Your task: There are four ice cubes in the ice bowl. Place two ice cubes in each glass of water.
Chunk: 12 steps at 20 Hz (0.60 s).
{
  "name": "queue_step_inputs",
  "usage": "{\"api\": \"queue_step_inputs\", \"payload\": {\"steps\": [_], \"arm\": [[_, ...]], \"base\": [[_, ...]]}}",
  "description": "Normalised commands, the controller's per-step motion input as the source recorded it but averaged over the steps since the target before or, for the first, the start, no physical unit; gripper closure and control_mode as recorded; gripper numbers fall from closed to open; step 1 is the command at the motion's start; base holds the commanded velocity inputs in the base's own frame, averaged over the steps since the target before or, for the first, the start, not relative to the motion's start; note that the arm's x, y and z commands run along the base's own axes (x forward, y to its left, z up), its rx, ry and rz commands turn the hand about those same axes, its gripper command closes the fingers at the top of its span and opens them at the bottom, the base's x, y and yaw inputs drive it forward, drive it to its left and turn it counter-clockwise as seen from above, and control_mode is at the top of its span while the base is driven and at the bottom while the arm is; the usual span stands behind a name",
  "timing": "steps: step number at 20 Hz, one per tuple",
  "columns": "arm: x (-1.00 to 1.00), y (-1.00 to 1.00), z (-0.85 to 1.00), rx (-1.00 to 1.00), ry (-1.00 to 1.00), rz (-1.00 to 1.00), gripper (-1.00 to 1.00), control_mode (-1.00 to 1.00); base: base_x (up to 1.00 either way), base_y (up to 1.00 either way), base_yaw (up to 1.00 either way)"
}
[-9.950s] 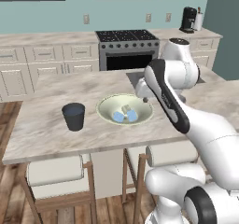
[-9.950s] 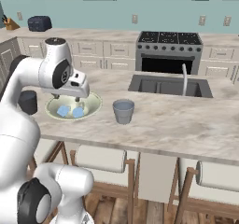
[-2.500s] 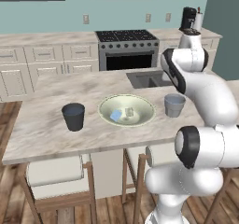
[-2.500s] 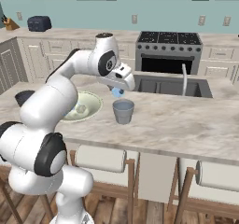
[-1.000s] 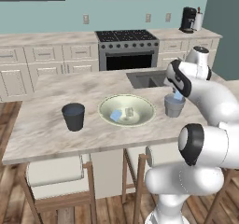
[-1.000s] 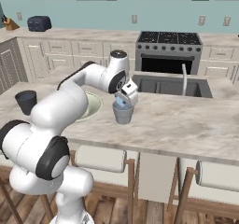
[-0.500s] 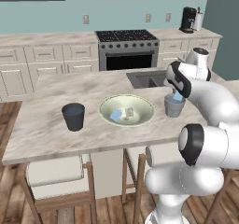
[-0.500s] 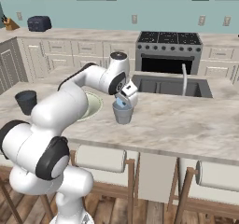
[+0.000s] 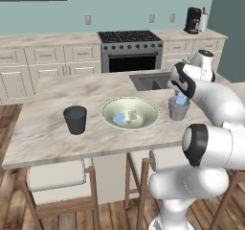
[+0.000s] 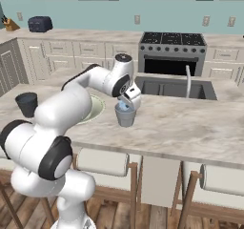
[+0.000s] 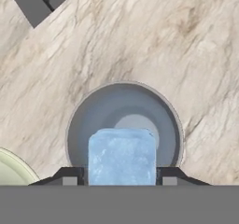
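Observation:
My gripper [image 11: 121, 177] is shut on a pale-blue ice cube [image 11: 122, 154] and holds it just over the mouth of the lighter grey glass of water [image 11: 123, 120]. From the left base view the gripper [image 9: 181, 98] sits at the rim of that glass [image 9: 178, 110], right of the ice bowl [image 9: 143, 123]. Two ice cubes [image 9: 118, 119] lie in the bowl. The dark charcoal glass [image 9: 75, 120] stands left of the bowl. From the right base view the gripper [image 10: 127, 102] hovers over the grey glass [image 10: 125, 117]; the arm hides most of the bowl [image 10: 97, 107].
The sink [image 9: 148, 82] is set into the counter behind the grey glass, its faucet [image 10: 187, 80] at the right in the right base view. Stools [image 9: 55, 176] stand under the island's front edge. The stove [image 9: 129, 49] is against the back wall.
Over the earlier frames the gripper carried the cube from the ice bowl to the grey glass's rim. In the last half second it has barely moved.

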Motion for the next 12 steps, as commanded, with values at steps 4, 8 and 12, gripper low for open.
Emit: {"api": "queue_step_inputs", "payload": {"steps": [4, 8, 12], "arm": [[0.16, 0.0, 0.0, 0.05, 0.0, 0.0, -1.0, -1.0], [0.15, 0.0, 0.0, 0.05, 0.0, 0.0, -1.0, -1.0], [-0.03, 0.22, 0.34, 0.02, 0.0, 0.0, -1.0, -1.0]], "base": [[0.0, 0.0, 0.0], [0.0, 0.0, 0.0], [0.0, 0.0, 0.0]]}}
